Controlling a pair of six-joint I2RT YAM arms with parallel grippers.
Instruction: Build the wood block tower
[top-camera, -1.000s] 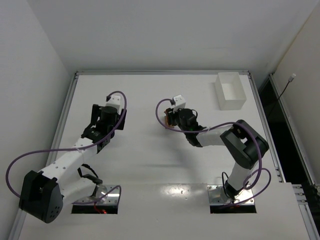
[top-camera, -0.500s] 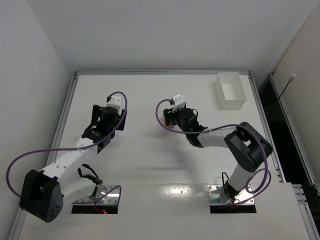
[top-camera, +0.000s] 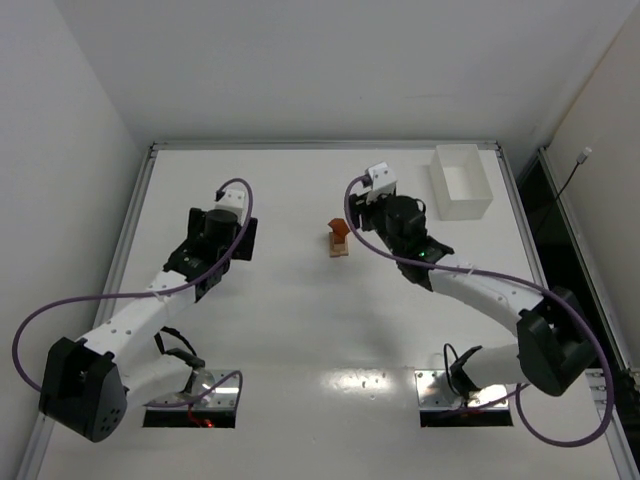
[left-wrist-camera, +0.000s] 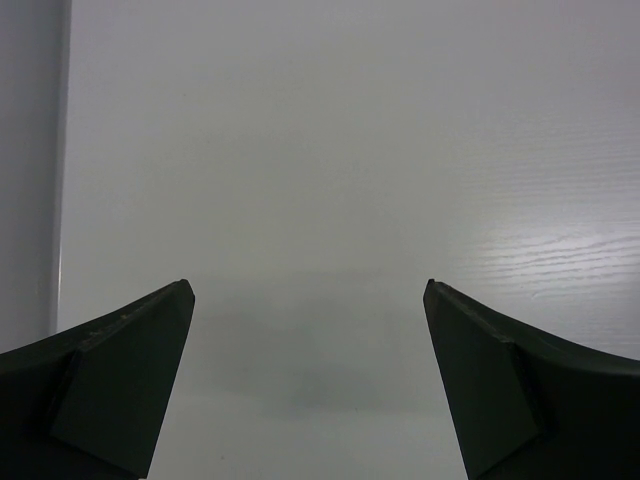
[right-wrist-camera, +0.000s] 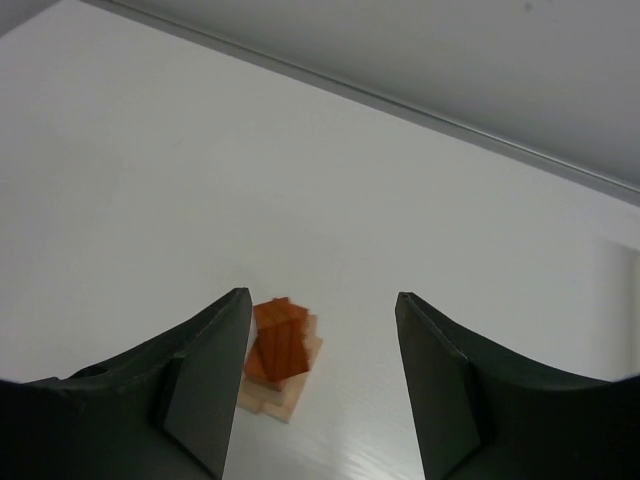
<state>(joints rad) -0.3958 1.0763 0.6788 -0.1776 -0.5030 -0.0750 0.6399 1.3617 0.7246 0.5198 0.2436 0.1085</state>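
White surface (top-camera: 300, 330) carrying block tower (top-camera: 340, 240) at middle, red-brown piece capping pale blocks; looking finished, no loose blocks showing. Right claw (right-wrist-camera: 320, 300) hovering near, spread, empty. Left claw (left-wrist-camera: 308, 285) spread, empty, well apart.

The top camera looks down on the whole worktop (top-camera: 300, 340). The close right wrist camera shares the wood block tower (top-camera: 340, 241) with it.

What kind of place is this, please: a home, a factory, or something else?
Probably a robotics lab test cell: a white table boxed in by plain white walls, a left arm and right arm bolted at its near edge, and a tiny wood block tower on it.
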